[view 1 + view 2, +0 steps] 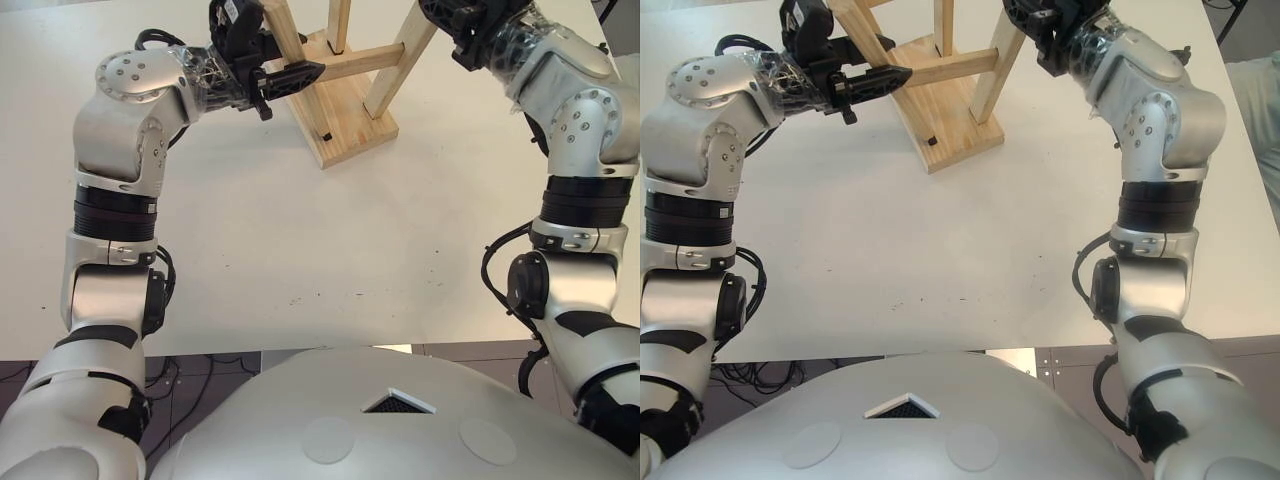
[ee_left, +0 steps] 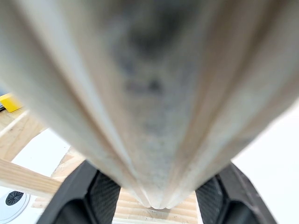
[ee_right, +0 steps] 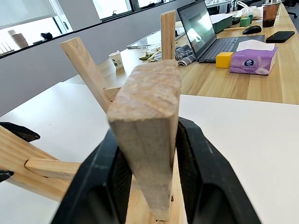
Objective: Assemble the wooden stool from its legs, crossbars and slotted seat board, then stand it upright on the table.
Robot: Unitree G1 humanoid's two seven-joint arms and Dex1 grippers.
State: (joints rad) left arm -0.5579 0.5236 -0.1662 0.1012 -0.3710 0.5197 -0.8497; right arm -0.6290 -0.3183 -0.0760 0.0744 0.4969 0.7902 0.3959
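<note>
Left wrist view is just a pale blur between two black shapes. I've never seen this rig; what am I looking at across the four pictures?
This is a humanoid robot with two arms, each ending in a two-finger pincer. The two eye views come from a camera on its head, looking down over the arms at a white table. Each wrist view comes from a camera on that arm, just behind its pincer. On the table a wooden stool stands upside down on its seat board. The blur is a stool leg clamped in the left pincer, seen very close; the black shapes are its fingers. The right pincer grips a second leg the same way.
</note>
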